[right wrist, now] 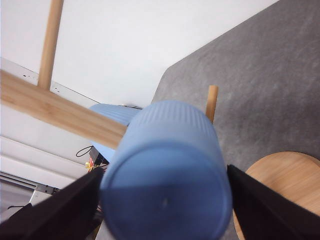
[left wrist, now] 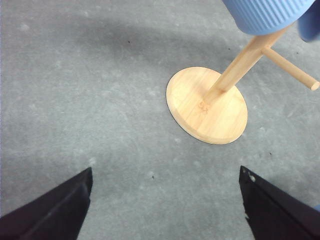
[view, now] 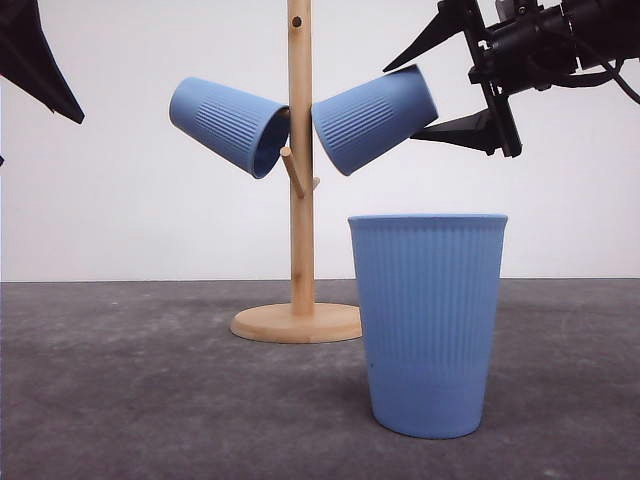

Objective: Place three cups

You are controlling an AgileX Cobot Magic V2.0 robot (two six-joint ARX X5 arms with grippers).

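Two light-blue ribbed cups hang mouth-inward on the pegs of a wooden stand (view: 299,150): one on the left (view: 230,125), one on the right (view: 375,118). My right gripper (view: 400,102) straddles the right cup's base from the upper right, its fingers against both sides. The right wrist view shows that cup's bottom (right wrist: 167,170) between the dark fingers (right wrist: 265,210). A third cup (view: 428,325) stands upright on the table in front of the stand. At the upper left, my left gripper (view: 40,60) hangs open and empty (left wrist: 166,172) above the table.
The stand's round wooden base (view: 297,323) (left wrist: 206,105) rests on the grey table (view: 120,400). A free short peg (view: 292,170) juts out at the front of the pole below the cups. A white wall is behind.
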